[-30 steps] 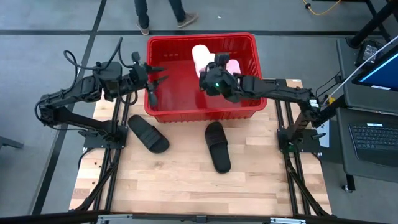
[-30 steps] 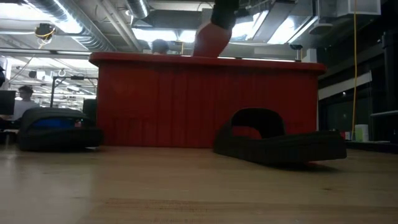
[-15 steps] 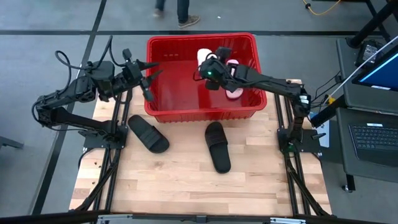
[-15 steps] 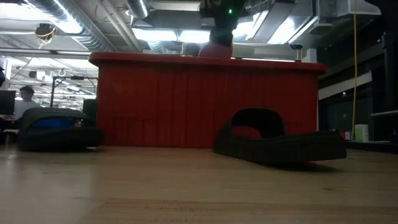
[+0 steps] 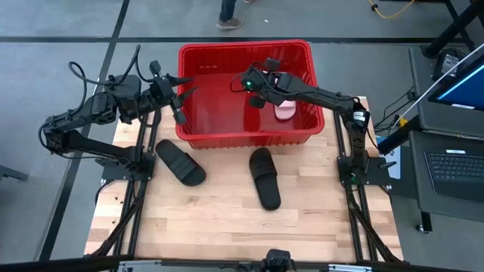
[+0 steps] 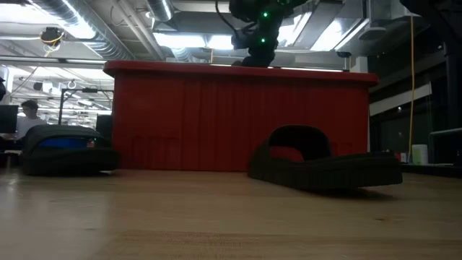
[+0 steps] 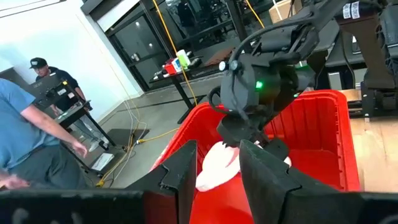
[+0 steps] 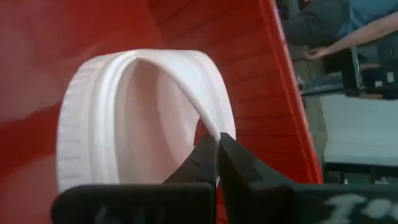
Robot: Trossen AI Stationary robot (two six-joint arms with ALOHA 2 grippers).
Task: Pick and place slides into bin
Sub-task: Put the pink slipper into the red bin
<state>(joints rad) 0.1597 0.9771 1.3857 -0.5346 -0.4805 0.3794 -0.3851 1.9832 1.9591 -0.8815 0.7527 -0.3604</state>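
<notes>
The red bin (image 5: 242, 137) stands at the table's far side. My right gripper (image 5: 261, 88) reaches down into it, shut on a pale pink slide (image 8: 124, 124), which the gripper mostly hides in the high view. Another pale pink slide (image 5: 284, 110) lies in the bin toward its right wall. Two black slides (image 5: 180, 162) (image 5: 265, 178) lie sole down on the table in front of the bin. My left gripper (image 5: 178, 100) hovers open over the bin's left rim, holding nothing. My right gripper pinches the edge of the pink slide's strap (image 8: 209, 124) between its two fingertips, coming from above and slanting down. The slide hangs on its side inside the bin, its sole turned away from the fingers. Whether it touches the bin's floor cannot be told.
A desk with a laptop (image 5: 454, 166) stands beyond the table's right edge. People show in the room behind the bin (image 7: 43, 124). Bare wood lies near the table's front edge (image 5: 227, 227).
My right gripper has gone toward the far edge and down into the bin, rolling as it went, still shut on the pink slide. In the low view the slide has sunk from above the bin's rim to out of sight behind its wall.
</notes>
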